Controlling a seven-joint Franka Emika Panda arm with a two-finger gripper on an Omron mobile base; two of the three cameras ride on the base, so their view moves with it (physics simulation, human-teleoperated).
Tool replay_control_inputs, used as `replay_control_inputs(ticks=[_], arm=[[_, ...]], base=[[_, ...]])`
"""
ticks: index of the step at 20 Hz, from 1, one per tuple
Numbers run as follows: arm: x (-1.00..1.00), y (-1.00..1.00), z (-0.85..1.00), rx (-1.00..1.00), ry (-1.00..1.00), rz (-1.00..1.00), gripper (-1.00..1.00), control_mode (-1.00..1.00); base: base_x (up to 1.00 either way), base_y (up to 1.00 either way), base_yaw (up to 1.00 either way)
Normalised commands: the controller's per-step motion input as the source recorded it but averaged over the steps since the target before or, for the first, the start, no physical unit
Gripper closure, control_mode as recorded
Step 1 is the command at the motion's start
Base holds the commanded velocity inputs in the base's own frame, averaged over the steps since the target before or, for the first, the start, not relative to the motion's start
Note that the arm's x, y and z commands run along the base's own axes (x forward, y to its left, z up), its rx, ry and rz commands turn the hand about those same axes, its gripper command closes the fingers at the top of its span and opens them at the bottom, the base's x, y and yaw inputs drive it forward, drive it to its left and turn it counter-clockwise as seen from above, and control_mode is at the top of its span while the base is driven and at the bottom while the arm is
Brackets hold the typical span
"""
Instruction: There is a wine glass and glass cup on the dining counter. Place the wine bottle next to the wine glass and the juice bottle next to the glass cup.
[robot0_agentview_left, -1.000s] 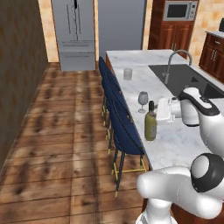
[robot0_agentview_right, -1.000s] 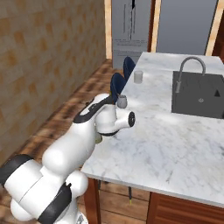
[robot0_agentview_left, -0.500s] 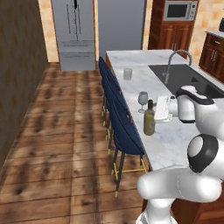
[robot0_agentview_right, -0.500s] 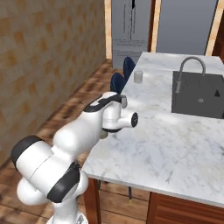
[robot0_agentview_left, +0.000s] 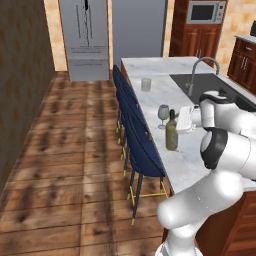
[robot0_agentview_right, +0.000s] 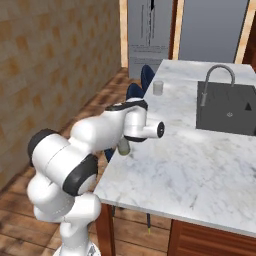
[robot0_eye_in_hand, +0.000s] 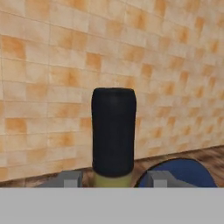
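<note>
Pincer (robot0_eye_in_hand: 113, 178) sits closed about the neck of the tall olive yellow-green wine bottle with dark top (robot0_agentview_left: 171, 132); in the hand view the dark cap rises between the two finger tips (robot0_eye_in_hand: 70, 178), which stand close on either side of the neck. Bottle stands upright on the white-grey marble island table (robot0_agentview_left: 165, 95), near its stool-side edge, just beside the small clear stemmed wine glass (robot0_agentview_left: 163, 113). Cannot tell whether the bottle base rests on the marble or is just off it. Short clear straight-sided glass cup (robot0_agentview_left: 145, 84) stands well apart, further along the same edge. Judgement: wine bottle placement is at or near its end. To do it well: keep the bottle vertical, confirm the base is fully seated before letting go, spread the fingers gently, then draw the hand straight back from the neck, away from the stemmed glass, since a sideways nudge could tip either one towards the blue stools (robot0_agentview_left: 137, 142)
</note>
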Motion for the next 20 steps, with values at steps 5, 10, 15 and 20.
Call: replay_control_inputs(ticks=[5, 10, 15, 20], arm=[[0.34, -0.29, -0.05, 0.07, 0.02, 0.00, 1.00, -1.00], [0.45, -0.13, -0.05, 0.18, 0.02, 0.00, 1.00, -1.00], [0.44, -0.15, -0.05, 0.16, 0.02, 0.00, 1.00, -1.00], [0.42, -0.11, -0.07, 0.05, 0.02, 0.00, 1.00, -1.00]], base=[[0.00, 0.00, 0.00], [0.00, 0.00, 0.00], [0.00, 0.00, 0.00], [0.00, 0.00, 0.00]])
